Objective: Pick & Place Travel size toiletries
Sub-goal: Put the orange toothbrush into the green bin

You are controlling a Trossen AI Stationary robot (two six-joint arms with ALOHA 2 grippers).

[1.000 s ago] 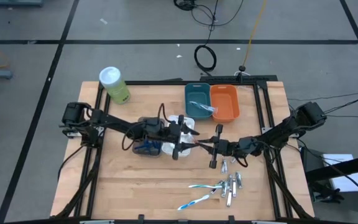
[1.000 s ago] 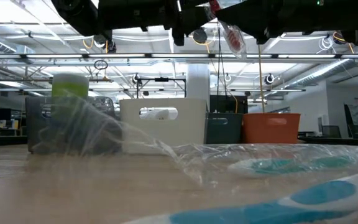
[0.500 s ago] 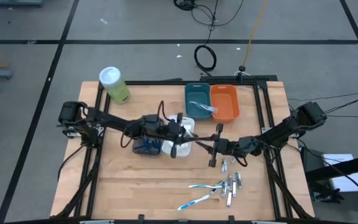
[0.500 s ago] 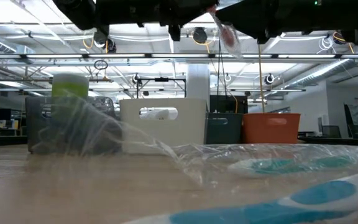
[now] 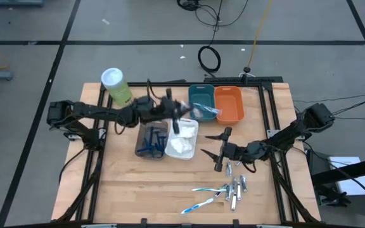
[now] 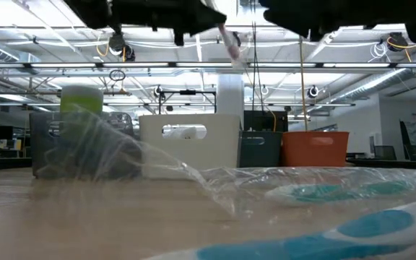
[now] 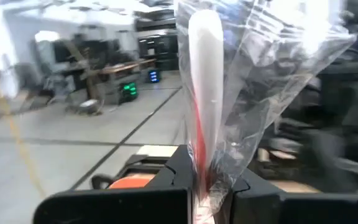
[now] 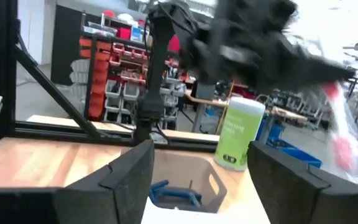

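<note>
My left gripper (image 5: 177, 114) is shut on a red-and-white toothbrush in a clear wrapper (image 7: 205, 81), high over the table beside the teal bin (image 5: 195, 94). In the low view the toothbrush (image 6: 231, 45) slants down from that gripper. My right gripper (image 5: 209, 152) stands open at mid-table with nothing between its fingers (image 8: 129, 180). Small silvery tubes (image 5: 236, 187) and two wrapped toothbrushes (image 5: 203, 196) lie on the wood near the front edge. Another wrapped toothbrush (image 5: 206, 111) lies in the teal bin. My left gripper pinches the wrapped toothbrush near one end (image 7: 205, 177) between its two fingers, wrapper and handle together. The brush runs on beyond the fingertips, roughly in line with the fingers. It is lifted clear of the table and the bins, and its loose wrapper (image 7: 272, 68) flares out beside it.
A dark bin with blue razors (image 5: 151, 140) and a white bin with white pads (image 5: 182, 140) stand mid-table. An orange bin (image 5: 229, 104) is at the far edge beside the teal one. A green canister with a white lid (image 5: 116, 85) stands at the far left corner.
My left gripper has shut on the wrapped toothbrush and my right gripper has opened and let it go. The left gripper has then carried the brush toward the table's far edge, up to the teal bin. The right gripper has stayed about where it was.
</note>
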